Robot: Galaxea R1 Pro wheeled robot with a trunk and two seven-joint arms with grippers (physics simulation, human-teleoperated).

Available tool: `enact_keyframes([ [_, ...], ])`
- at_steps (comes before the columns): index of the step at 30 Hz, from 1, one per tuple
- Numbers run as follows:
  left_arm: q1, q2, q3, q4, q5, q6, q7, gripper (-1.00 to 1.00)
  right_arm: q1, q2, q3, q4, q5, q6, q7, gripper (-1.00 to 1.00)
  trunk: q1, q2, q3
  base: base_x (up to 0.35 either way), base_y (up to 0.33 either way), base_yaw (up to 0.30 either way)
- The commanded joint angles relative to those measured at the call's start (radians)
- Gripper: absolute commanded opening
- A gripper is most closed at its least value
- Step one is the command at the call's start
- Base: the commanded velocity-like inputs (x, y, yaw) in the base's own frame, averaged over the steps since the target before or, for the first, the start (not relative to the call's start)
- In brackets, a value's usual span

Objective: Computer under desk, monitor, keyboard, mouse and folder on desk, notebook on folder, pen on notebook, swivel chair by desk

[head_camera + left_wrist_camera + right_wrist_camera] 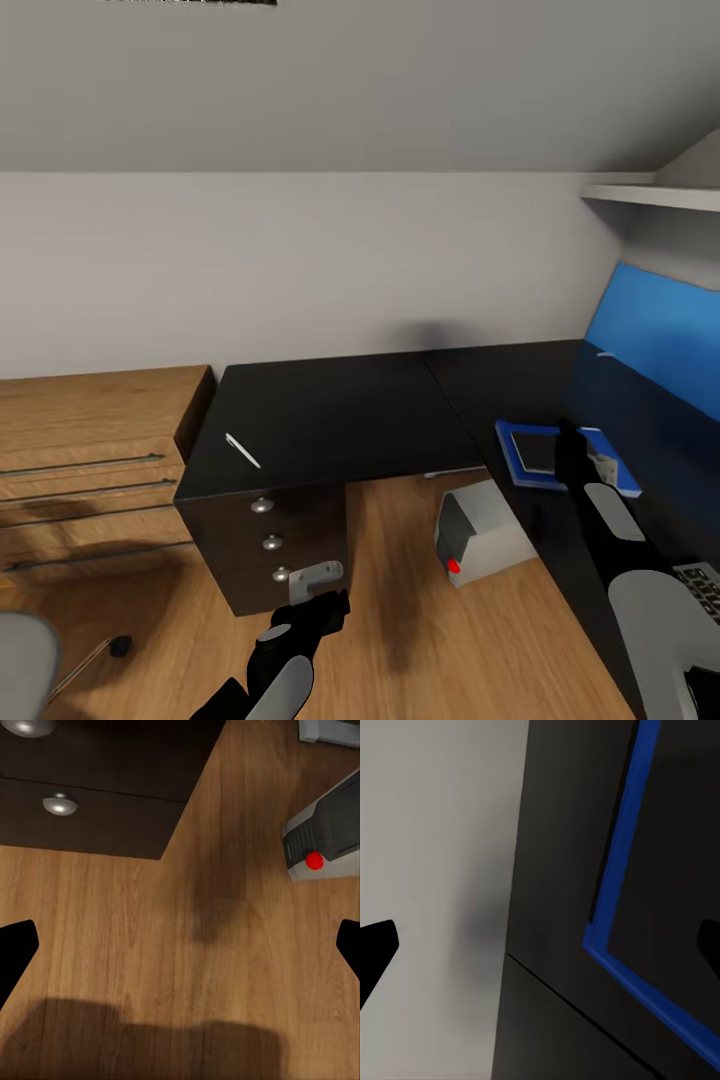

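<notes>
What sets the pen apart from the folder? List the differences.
The pen is a slim white stick; the folder is a broad blue rectangle. The pen lies on the left section of the desk, the folder on the right section. The folder carries the notebook; the pen carries nothing. Both lie flat on the desk.

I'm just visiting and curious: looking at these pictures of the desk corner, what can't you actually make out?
- Notebook on the blue folder, head view: the right arm covers part of both.
- Keyboard, head view: cut off by the picture's edge.
- Swivel chair, head view: just a corner, cut by the edge.
- Computer, left wrist view: cut by the edge.
- Right gripper, right wrist view: fingertips barely enter at the sides.
</notes>
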Motion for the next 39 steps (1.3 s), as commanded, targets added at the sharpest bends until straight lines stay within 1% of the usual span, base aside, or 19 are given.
enact_keyframes([
  [1, -0.001, 0.000, -0.001, -0.001, 0.004, 0.004, 0.007, 1.00, -0.001, 0.000, 0.001, 0.000, -0.010, -0.001, 0.002, 1.00, -0.004, 0.007, 0.002, 0.000, 0.000, 0.000],
  [3, -0.001, 0.000, -0.001, -0.001, 0.003, 0.003, 0.007, 1.00, -0.001, 0.000, 0.003, -0.002, -0.009, 0.000, 0.002, 1.00, -0.012, 0.021, 0.009, 0.000, 0.000, 0.000],
  [4, -0.001, 0.000, -0.001, -0.002, 0.003, 0.003, 0.008, 1.00, -0.001, 0.002, 0.028, -0.007, -0.002, 0.011, -0.007, 1.00, -0.015, 0.028, 0.012, 0.000, 0.000, 0.000],
  [6, -0.001, 0.000, -0.001, -0.002, 0.003, 0.003, 0.008, 1.00, -0.001, 0.003, 0.052, -0.008, 0.003, 0.019, -0.024, 1.00, -0.023, 0.042, 0.018, 0.000, 0.000, 0.000],
  [7, -0.001, 0.000, -0.002, -0.003, 0.003, 0.003, 0.009, 1.00, -0.001, 0.003, 0.084, -0.009, 0.008, 0.025, -0.054, 1.00, -0.027, 0.049, 0.021, 0.000, 0.000, 0.000],
  [8, -0.001, 0.000, -0.002, -0.003, 0.003, 0.003, 0.009, 1.00, -0.001, 0.003, 0.102, -0.010, 0.010, 0.027, -0.072, 1.00, -0.031, 0.056, 0.024, 0.000, 0.000, 0.000],
  [9, -0.001, 0.000, -0.002, -0.003, 0.003, 0.003, 0.009, 1.00, -0.001, 0.002, 0.140, -0.016, 0.013, 0.031, -0.116, 1.00, -0.035, 0.063, 0.027, 0.000, 0.000, 0.000],
  [10, -0.001, 0.000, -0.002, -0.003, 0.003, 0.003, 0.009, 1.00, -0.001, 0.002, 0.159, -0.023, 0.014, 0.033, -0.140, 1.00, -0.038, 0.070, 0.030, 0.000, 0.000, 0.000],
  [11, -0.001, 0.000, -0.002, -0.003, 0.003, 0.003, 0.009, 1.00, -0.001, 0.001, 0.211, -0.061, 0.016, 0.043, -0.223, 1.00, -0.042, 0.077, 0.034, 0.000, 0.000, 0.000],
  [12, -0.001, 0.000, -0.002, -0.003, 0.003, 0.003, 0.009, 1.00, -0.001, 0.000, 0.239, -0.095, 0.017, 0.057, -0.292, 1.00, -0.046, 0.084, 0.037, 0.000, 0.000, 0.000],
  [13, -0.001, 0.000, -0.002, -0.003, 0.003, 0.003, 0.009, 1.00, -0.001, 0.000, 0.250, -0.113, 0.017, 0.067, -0.332, 1.00, -0.050, 0.091, 0.040, 0.000, 0.000, 0.000],
  [15, -0.001, 0.000, -0.003, -0.003, 0.003, 0.003, 0.008, 1.00, -0.001, -0.001, 0.276, -0.183, 0.018, 0.134, -0.521, 1.00, -0.058, 0.105, 0.046, 0.000, 0.000, 0.000],
  [16, -0.001, 0.000, -0.003, -0.003, 0.003, 0.003, 0.008, 1.00, -0.001, -0.001, 0.280, -0.200, 0.018, 0.156, -0.570, 1.00, -0.061, 0.112, 0.049, 0.000, 0.000, 0.000],
  [17, -0.001, 0.000, -0.003, -0.003, 0.003, 0.003, 0.007, 1.00, -0.001, -0.001, 0.286, -0.237, 0.020, 0.204, -0.662, 1.00, -0.065, 0.119, 0.052, 0.000, 0.000, 0.000],
  [21, -0.001, 0.000, -0.003, -0.003, 0.003, 0.003, 0.006, 1.00, -0.001, -0.001, 0.293, -0.315, 0.034, 0.293, -0.796, 1.00, -0.081, 0.147, 0.065, 0.000, 0.000, 0.000],
  [22, -0.001, 0.000, -0.003, -0.003, 0.003, 0.003, 0.006, 1.00, 0.000, 0.000, 0.296, -0.348, 0.048, 0.324, -0.834, 1.00, -0.084, 0.154, 0.068, 0.000, 0.000, 0.000],
  [27, -0.001, 0.000, -0.003, -0.003, 0.003, 0.003, 0.006, 1.00, 0.012, 0.003, 0.300, -0.410, 0.094, 0.363, -0.882, 1.00, -0.104, 0.189, 0.084, 0.000, 0.000, 0.000],
  [36, -0.001, 0.000, -0.002, -0.003, 0.003, 0.003, 0.006, 1.00, 0.024, 0.005, 0.296, -0.443, 0.106, 0.372, -0.898, 1.00, -0.138, 0.252, 0.112, 0.000, 0.000, 0.000],
  [39, -0.001, 0.000, -0.001, -0.003, 0.003, 0.003, 0.006, 1.00, 0.025, 0.004, 0.297, -0.461, 0.109, 0.372, -0.901, 1.00, -0.138, 0.252, 0.112, 0.000, 0.000, 0.000],
])
